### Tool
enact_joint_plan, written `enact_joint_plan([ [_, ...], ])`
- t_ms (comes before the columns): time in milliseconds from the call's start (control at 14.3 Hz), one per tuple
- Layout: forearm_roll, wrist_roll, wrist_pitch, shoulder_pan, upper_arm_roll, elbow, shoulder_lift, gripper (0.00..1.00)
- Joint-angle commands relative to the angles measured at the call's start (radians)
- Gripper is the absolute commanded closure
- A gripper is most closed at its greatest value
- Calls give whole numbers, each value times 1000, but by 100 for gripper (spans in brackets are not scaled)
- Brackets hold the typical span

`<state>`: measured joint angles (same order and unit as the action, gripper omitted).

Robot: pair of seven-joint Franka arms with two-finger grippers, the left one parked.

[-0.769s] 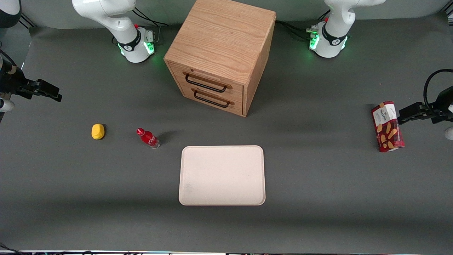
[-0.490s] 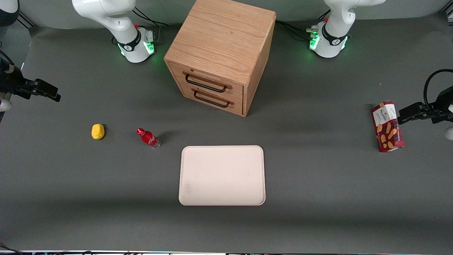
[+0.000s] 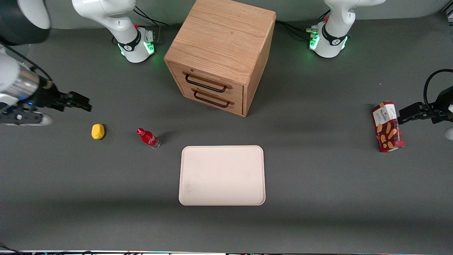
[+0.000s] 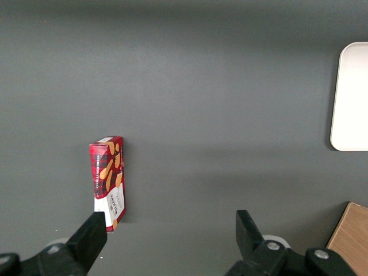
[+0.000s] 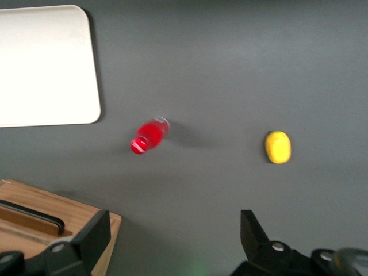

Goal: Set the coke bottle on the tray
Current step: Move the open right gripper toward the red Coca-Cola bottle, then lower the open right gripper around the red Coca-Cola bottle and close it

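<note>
One coke bottle (image 3: 148, 137) is standing upright on the grey surface (image 3: 318, 177), between one yellow lump (image 3: 98, 131) and one cream tray (image 3: 222, 175), touching neither. The tool (image 3: 83, 105) is hovering with fingers spread apart and empty, above the surface toward the working arm's end, near the yellow lump. One wooden cabinet (image 3: 221, 53) with two drawers is sitting farther from the camera than the tray; one red snack box (image 3: 387, 126) is lying toward the parked arm's end.
</note>
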<state>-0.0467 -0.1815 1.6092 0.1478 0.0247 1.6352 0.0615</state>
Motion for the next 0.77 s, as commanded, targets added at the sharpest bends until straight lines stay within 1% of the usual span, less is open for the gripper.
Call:
enact_joint_plan([
  [0, -10, -68, 66, 1, -55, 3, 64, 0],
  [70, -9, -91, 105, 7, -66, 43, 72, 0],
  [350, -5, -95, 303, 24, -75, 240, 64, 0],
  [490, 17, -96, 411, 25, -86, 336, 64, 0],
  [699, 22, -96, 541, 25, -100, 443, 66, 0],
])
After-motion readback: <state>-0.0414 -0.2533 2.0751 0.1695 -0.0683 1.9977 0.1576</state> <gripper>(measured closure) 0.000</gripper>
